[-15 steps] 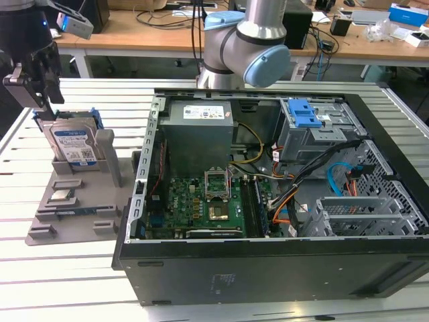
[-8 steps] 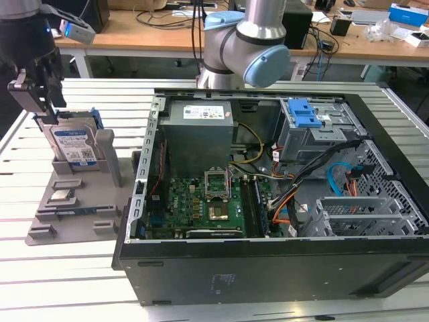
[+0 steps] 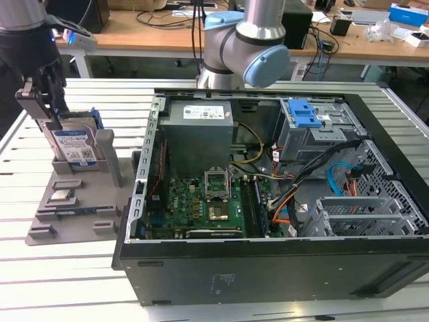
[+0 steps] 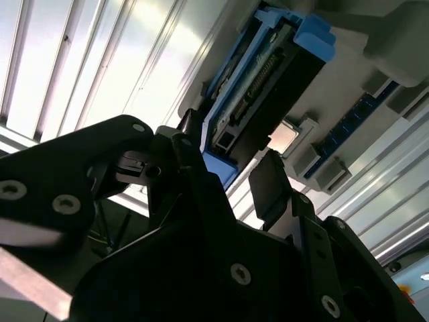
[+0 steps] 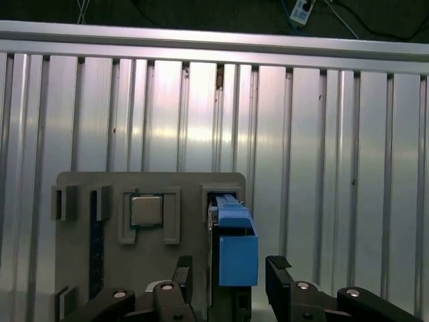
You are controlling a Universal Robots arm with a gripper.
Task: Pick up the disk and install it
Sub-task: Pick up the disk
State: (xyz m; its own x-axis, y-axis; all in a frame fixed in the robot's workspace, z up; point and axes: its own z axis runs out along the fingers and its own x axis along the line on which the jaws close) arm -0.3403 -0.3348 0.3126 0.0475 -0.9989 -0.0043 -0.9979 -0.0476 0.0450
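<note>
Count: disk point(image 3: 72, 146) 1 | gripper point(image 5: 231, 268) 1 | silver chip point(image 3: 62, 196) 1 | grey holder point(image 3: 80, 225) 1 | computer case point(image 3: 268, 272) 1 | robot arm point(image 3: 248, 40) 2

Holder point(image 3: 74, 221) is set on the tabletop point(image 3: 80, 282), to the exterior view's left of the computer case point(image 3: 268, 268). The disk point(image 3: 74, 144) is stood upright in a holder slot, with a chip point(image 3: 62, 196) seated in a recess nearby. The tool point(image 3: 45, 107) is positioned over the disk, jaws spread to either side.

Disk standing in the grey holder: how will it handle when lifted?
Probably rigid: the disk is a flat metal slab. Likely heavy for its size. Standing on edge in the grey holder, it may tip if pushed sideways.
</note>
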